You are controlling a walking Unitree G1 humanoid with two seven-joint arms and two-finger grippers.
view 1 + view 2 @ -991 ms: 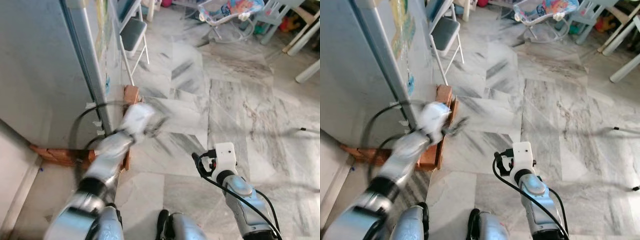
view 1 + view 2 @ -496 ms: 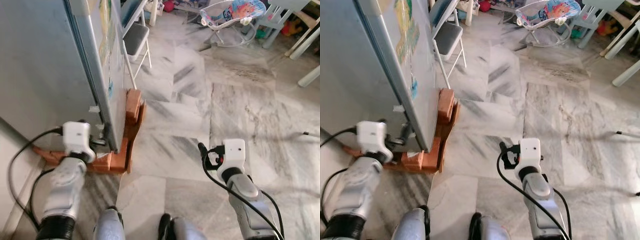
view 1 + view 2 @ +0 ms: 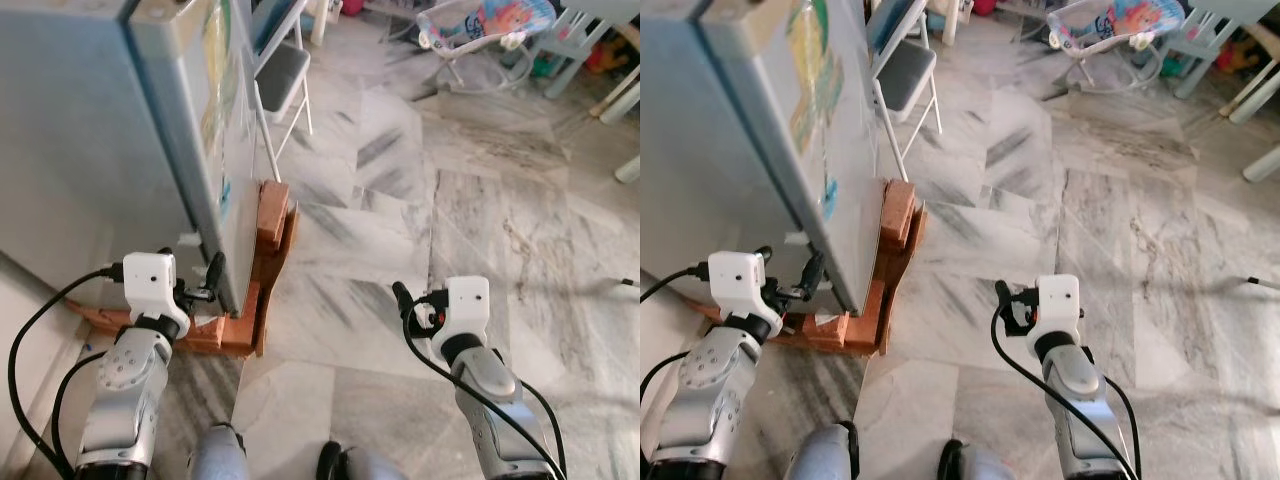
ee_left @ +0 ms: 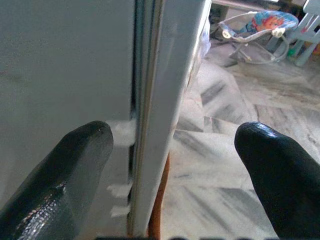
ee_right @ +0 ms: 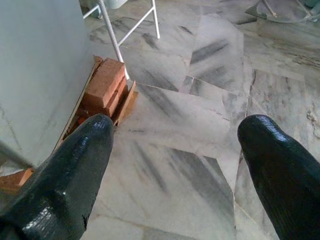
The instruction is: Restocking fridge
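Fridge (image 3: 90, 130): grey, stands at the robot's left on a base of bricks (image 3: 268, 215) and boards; door shut, coloured stickers (image 3: 810, 50) on its front.
Door edge: the seam between door and side panel runs vertically just ahead of the left pincer in the left wrist view; bits of white tape (image 4: 120, 190) on the side panel near the bottom.
Left pincer (image 3: 205, 280): raised low beside the fridge's front corner, pointed at the door seam; fingers (image 4: 55, 185) apart, one on each side of the seam, gripping nothing. Contact with the fridge: cannot tell.
Right pincer (image 5: 175, 185): held over bare marble floor (image 3: 400, 230), well apart from the fridge; fingers (image 5: 65, 175) spread wide, empty.
Cables: black loops hang from both wrists.
Floor: grey-veined marble slabs.
Chair (image 3: 278, 70): folding, white frame, grey seat, just beyond the fridge.
Baby bouncer (image 3: 480, 25): far side of the room, patterned fabric.
Robot legs: visible at the bottom edge of the head views, standing near the brick base.
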